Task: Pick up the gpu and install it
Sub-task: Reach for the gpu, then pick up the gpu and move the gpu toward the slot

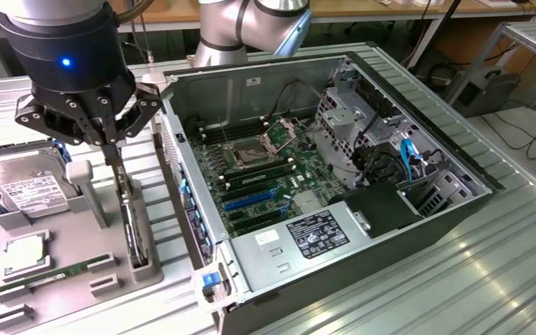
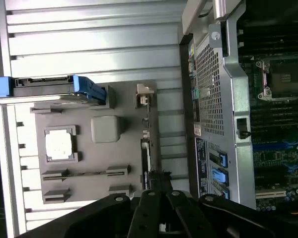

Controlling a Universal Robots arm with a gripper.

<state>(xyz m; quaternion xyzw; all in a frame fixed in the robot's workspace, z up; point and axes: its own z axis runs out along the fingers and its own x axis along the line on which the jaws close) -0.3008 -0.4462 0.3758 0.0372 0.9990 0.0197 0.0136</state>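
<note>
The gpu (image 1: 134, 230) is a thin dark card standing on edge in a slot along the grey tray's (image 1: 68, 241) side nearest the computer case. My gripper (image 1: 114, 164) hangs straight above the card, fingers shut together. Whether their tips touch the card I cannot tell. In the wrist view the gpu (image 2: 146, 148) appears edge-on, just ahead of the shut gripper (image 2: 159, 182).
The open computer case (image 1: 203, 230) lies beside the tray, its motherboard with blue slots (image 1: 249, 199) exposed. On the tray (image 2: 104, 153) sit a hard drive (image 1: 26, 185), a processor chip (image 1: 26, 251) and a memory stick (image 1: 49, 276). Ribbed metal table all around.
</note>
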